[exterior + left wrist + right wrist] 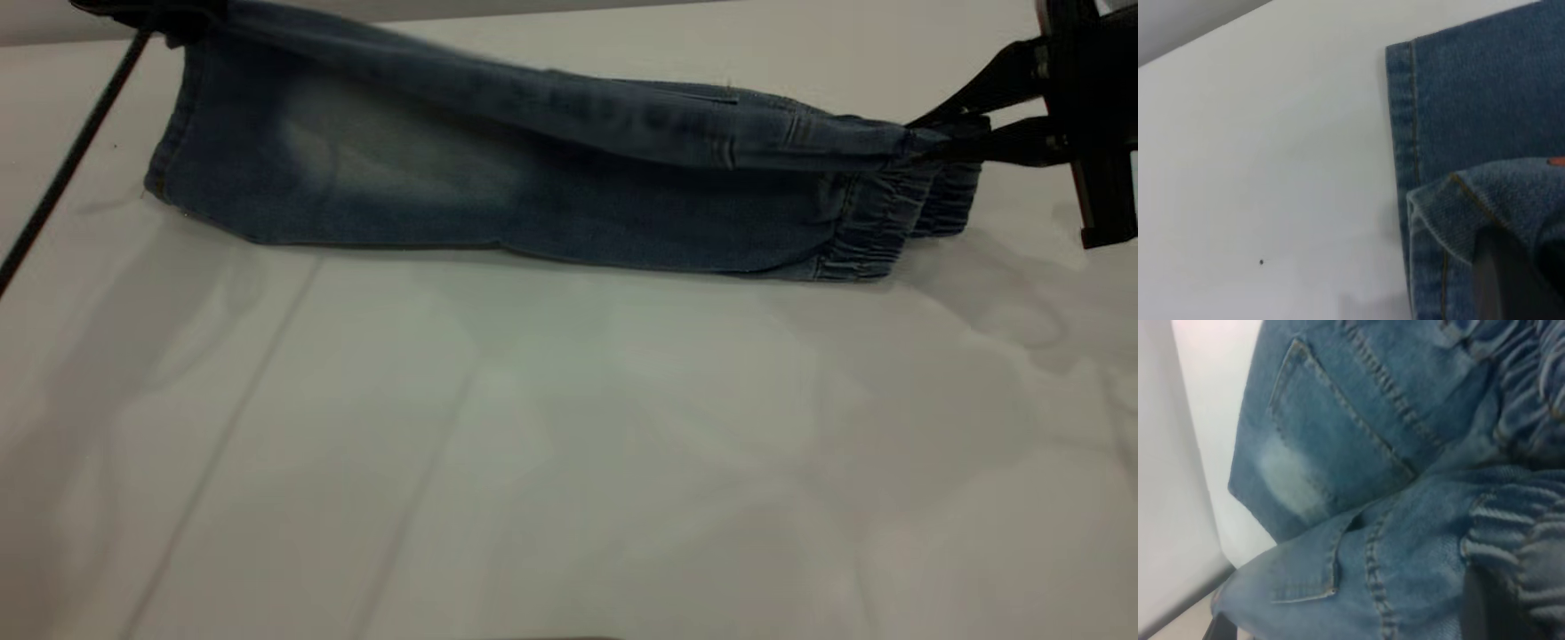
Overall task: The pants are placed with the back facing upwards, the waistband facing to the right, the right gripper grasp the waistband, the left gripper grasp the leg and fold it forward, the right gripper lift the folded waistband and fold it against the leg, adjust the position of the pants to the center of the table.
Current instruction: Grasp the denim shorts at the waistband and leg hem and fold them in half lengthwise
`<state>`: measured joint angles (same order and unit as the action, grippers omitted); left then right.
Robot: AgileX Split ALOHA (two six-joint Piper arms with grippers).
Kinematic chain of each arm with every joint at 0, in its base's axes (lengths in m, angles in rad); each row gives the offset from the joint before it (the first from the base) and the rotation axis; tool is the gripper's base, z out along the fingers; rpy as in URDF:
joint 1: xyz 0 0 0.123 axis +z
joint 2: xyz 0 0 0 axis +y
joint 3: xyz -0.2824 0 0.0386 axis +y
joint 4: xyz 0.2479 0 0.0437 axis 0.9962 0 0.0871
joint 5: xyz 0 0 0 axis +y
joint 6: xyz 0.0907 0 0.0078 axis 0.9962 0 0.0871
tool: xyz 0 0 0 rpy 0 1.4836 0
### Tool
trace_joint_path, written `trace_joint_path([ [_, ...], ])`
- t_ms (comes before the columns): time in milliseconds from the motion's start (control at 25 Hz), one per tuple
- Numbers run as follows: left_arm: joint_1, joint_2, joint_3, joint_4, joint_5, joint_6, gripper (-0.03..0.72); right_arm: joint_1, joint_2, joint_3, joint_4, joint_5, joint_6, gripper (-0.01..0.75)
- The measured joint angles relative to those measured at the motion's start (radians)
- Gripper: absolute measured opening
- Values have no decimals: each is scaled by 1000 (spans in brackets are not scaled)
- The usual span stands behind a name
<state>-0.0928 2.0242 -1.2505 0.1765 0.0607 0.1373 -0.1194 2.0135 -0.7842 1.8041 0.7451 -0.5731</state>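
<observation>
Outside, the pants (551,204) lay along the far part of the white counter (569,444), one edge lifted taut above the rest. At the right, the right end effector (956,142) was pinching the ruffled waistband (880,231); at the far left, the left end effector (164,18) was clamped on the leg hem. From the left wrist, a dark finger (1501,283) pressed a raised fold of hem. From the right wrist, a back pocket (1331,433) showed beside the gathered waistband.

Bare table (569,462) before the pants (533,204).
</observation>
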Motion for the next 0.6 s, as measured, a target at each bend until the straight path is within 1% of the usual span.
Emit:
trace_joint_path([
  [200, 0, 35, -5, 0, -2, -14, 44, -1, 61, -88, 0, 20, 1, 41],
  [440, 0, 59, -6, 0, -61, -20, 44, -1, 107, -163, -1, 19, 17, 44],
  [600, 0, 96, -23, 0, -73, -89, 51, -1, 140, -211, -1, 20, 46, 52],
])
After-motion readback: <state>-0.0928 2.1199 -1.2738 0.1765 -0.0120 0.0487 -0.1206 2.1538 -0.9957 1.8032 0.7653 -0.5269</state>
